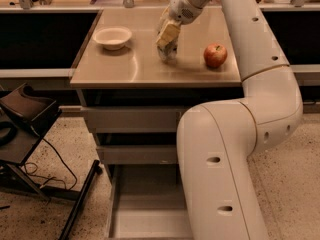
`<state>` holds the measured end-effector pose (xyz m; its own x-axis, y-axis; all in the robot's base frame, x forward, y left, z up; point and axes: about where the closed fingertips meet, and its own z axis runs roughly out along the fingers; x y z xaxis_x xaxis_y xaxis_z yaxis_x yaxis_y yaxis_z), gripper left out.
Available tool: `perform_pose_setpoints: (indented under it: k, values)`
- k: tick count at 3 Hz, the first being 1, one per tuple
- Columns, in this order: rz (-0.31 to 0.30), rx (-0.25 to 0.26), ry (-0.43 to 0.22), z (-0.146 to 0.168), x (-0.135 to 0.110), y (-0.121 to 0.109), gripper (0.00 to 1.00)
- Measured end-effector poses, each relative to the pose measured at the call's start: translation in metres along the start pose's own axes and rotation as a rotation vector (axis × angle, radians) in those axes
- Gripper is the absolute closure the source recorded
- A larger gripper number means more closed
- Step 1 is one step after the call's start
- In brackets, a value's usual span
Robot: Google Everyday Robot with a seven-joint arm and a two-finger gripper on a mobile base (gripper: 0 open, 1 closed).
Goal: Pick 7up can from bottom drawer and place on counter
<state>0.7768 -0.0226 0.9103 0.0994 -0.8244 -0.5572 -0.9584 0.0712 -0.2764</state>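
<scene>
Standing upright on the tabletop (pixel 125 69) at upper centre of the frame, dull silver-grey 7up can (pixel 168 54), jaws opening around its top, red apple (pixel 215 55) to its right.

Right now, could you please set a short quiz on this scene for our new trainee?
1. True or false: the bottom drawer stands open.
2. The gripper is above the counter, at the 7up can. What lies beside the can toward the picture's right? A) a mug B) a red apple C) a banana
3. Fill in: the white bowl sits on the ____.
Key: 1 true; 2 B; 3 counter.
</scene>
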Motion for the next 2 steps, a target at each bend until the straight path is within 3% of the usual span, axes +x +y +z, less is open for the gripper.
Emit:
perform_pose_setpoints:
  k: [2]
  values:
    - [0.000,0.000,0.000,0.0000,0.0000,0.0000,0.00]
